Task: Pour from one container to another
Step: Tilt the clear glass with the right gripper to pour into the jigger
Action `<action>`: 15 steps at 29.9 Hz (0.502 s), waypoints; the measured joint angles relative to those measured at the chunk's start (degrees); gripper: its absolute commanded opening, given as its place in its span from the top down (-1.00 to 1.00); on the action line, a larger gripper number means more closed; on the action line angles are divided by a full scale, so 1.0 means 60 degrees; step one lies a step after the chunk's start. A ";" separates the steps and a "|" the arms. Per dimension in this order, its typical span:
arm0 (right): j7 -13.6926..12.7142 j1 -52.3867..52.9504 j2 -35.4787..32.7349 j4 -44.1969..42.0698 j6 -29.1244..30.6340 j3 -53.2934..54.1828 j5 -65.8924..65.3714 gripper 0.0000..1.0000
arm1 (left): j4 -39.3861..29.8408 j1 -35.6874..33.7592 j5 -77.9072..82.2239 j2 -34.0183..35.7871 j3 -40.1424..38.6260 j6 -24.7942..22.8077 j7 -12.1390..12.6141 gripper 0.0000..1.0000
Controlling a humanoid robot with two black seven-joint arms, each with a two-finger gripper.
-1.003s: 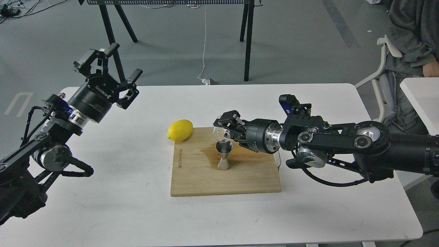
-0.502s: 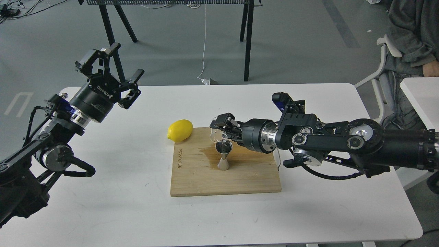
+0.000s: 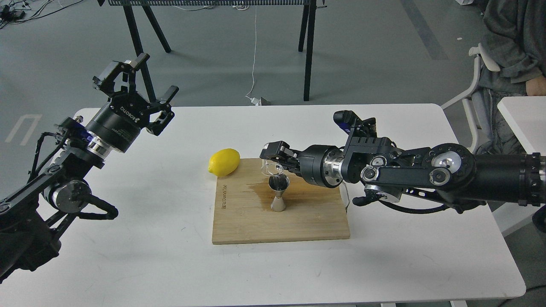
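Glass cup [image 3: 269, 167] tipped over, mouth directly above steel jigger [image 3: 279, 194]; jigger upright on wooden board [image 3: 298, 221], mid-bench [image 3: 170, 264]. Pour judged underway or near finished; liquid level not discernible. Wet stain on board left of jigger. Left to do: right cup, set it down. Right gripper [image 3: 273, 157] jaws clamp cup, arm stretched level from right. Left gripper [image 3: 138, 91] raised, jaws spread, empty. Lemon [image 3: 224, 162] at board's far-left corner.

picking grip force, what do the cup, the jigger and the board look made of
Cup in the right pincer: clear glass or hard plastic, see-through with bright rim glints. Jigger: polished steel, mirror-like grey sheen. Board: pale unvarnished wood or bamboo, visible grain, darker wet-looking stain beside the jigger.
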 measured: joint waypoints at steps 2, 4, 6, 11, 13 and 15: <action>0.0003 0.0050 0.0072 0.0004 0.0000 -0.0117 -0.0016 0.16 | 0.0007 0.0000 0.0000 -0.0002 0.0000 0.0000 0.0000 -0.79; 0.0011 0.0093 0.0114 0.0005 0.0000 -0.0179 -0.0039 0.16 | 0.0016 0.0001 0.0000 -0.0002 0.0000 0.0000 0.0000 -0.79; 0.0013 0.0122 0.0128 0.0010 0.0000 -0.0205 -0.0134 0.16 | 0.0019 0.0001 0.0000 -0.0003 0.0000 0.0000 0.0000 -0.79; 0.0014 0.0221 0.0225 0.0019 0.0000 -0.0290 -0.0361 0.16 | 0.0039 0.0001 0.0000 -0.0003 0.0000 0.0000 0.0000 -0.79; 0.0015 0.0321 0.0242 0.0020 0.0000 -0.0454 -0.0377 0.16 | 0.0046 0.0001 0.0000 -0.0003 0.0000 0.0000 0.0000 -0.79; 0.0023 0.0432 0.0246 0.0025 0.0000 -0.0585 -0.0387 0.16 | 0.0047 0.0001 0.0000 -0.0003 0.0000 0.0000 0.0000 -0.79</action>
